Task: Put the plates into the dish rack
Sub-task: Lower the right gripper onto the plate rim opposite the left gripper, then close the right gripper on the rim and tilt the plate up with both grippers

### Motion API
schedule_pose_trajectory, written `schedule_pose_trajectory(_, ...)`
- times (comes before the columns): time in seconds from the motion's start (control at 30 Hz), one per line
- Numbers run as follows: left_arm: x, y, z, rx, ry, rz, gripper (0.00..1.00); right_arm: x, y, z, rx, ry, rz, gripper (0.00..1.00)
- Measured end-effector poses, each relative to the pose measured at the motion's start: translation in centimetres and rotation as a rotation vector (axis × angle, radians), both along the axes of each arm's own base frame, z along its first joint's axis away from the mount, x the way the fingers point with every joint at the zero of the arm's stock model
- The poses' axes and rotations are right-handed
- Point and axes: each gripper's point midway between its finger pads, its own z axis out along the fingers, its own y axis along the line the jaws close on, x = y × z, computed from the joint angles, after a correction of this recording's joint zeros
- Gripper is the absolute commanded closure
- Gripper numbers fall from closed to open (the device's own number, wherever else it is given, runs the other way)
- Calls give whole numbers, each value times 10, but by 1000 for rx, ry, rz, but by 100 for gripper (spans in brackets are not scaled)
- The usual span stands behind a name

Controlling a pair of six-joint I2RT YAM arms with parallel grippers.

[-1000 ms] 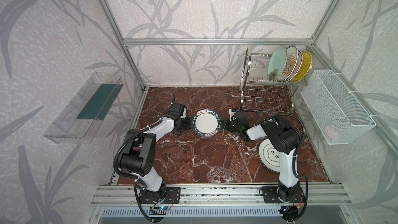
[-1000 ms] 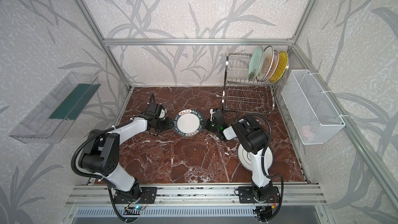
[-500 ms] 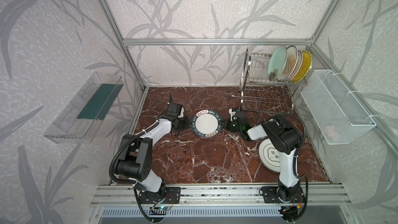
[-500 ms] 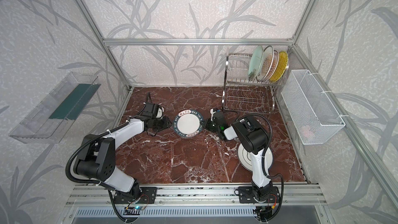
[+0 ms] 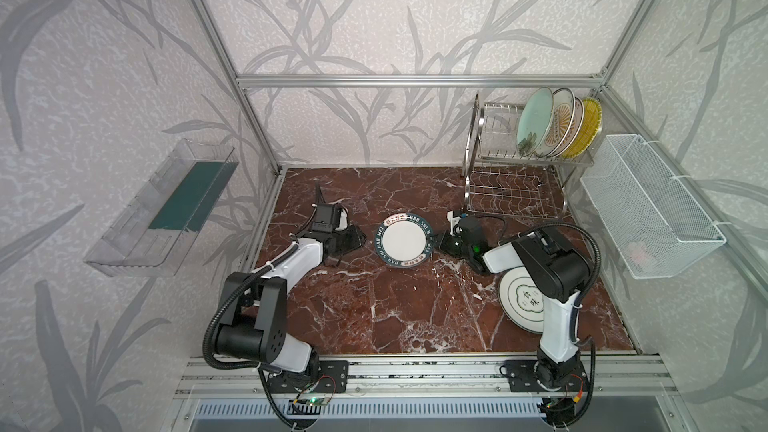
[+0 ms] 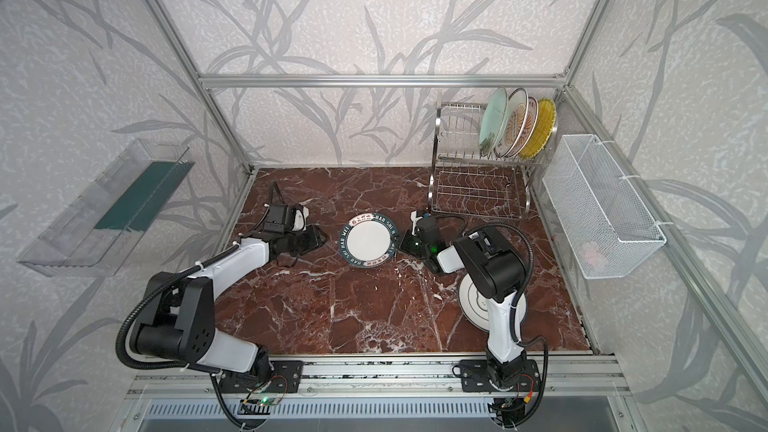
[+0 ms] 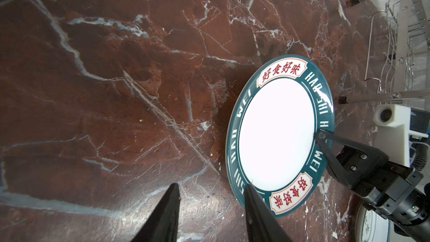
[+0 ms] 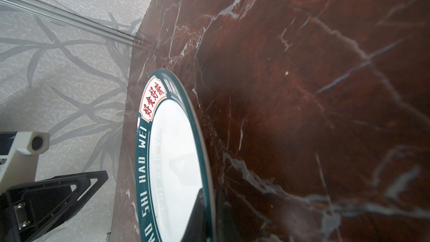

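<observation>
Right wrist view: right gripper (image 8: 208,196) is pinching the rim of the teal-rimmed plate (image 8: 173,150), out on the marble tabletop (image 5: 374,305) between the two grippers. Left gripper (image 7: 211,186) sits with jaws parted just beside it, holding nothing.

4 plates (image 5: 559,124) upright in rack (image 5: 498,118), teal-rim plate (image 5: 404,241) tilted ctr, emblem plate (image 5: 519,297) flat

Mesh basket (image 5: 615,184), perhaps pinkish item (image 5: 638,252) inside

Lab test cell: aluminium frame (image 5: 415,81), wallpapered panels (image 5: 374,14).
</observation>
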Motion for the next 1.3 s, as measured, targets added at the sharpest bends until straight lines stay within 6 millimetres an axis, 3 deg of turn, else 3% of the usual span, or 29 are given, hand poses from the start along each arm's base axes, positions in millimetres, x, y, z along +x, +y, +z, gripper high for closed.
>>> schedule_pose_trajectory(0.67,10,-24,20,-143,-102,-68,55,-14,12,42,79,-60,104,100)
schedule_pose_trajectory(1.3,13,-41,26,-224,-117,-115,62,-17,22,66,165,-114,161,100)
